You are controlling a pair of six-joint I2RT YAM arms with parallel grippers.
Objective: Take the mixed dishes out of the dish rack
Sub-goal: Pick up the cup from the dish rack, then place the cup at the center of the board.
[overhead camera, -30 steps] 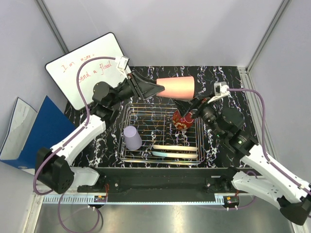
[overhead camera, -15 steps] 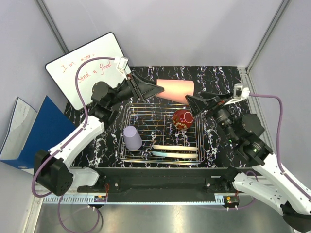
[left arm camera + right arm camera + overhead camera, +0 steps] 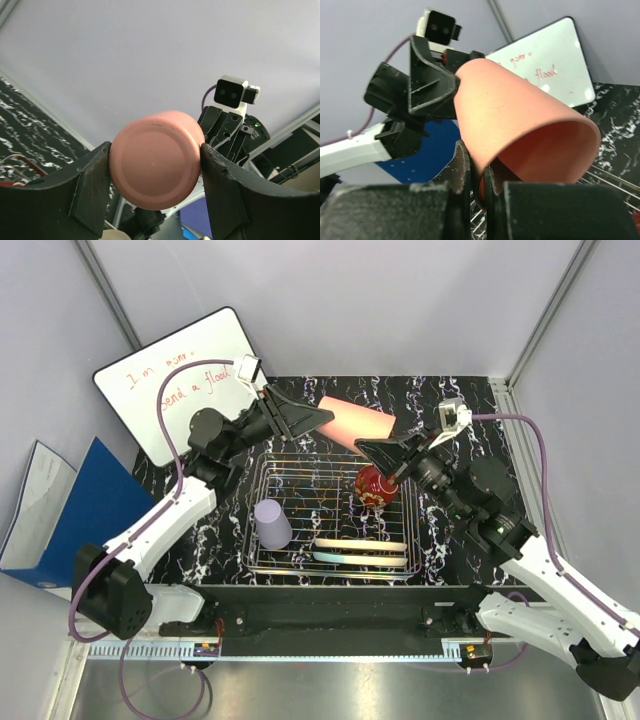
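While the left gripper (image 3: 322,418) is clamping the base of the salmon-pink cup (image 3: 358,421), raised over the dish rack's (image 3: 300,466) far edge, the right gripper (image 3: 367,447) is pinching its rim wall.

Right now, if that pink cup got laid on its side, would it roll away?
Probably, in a curve: the salmon-pink cup is round and wider at its mouth than its base. It looks stiff: its wall keeps shape between the right fingers. Matte surface, so likely not slippery.

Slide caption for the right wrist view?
Right gripper pinches the rim of the salmon-pink cup; left gripper grips its base.
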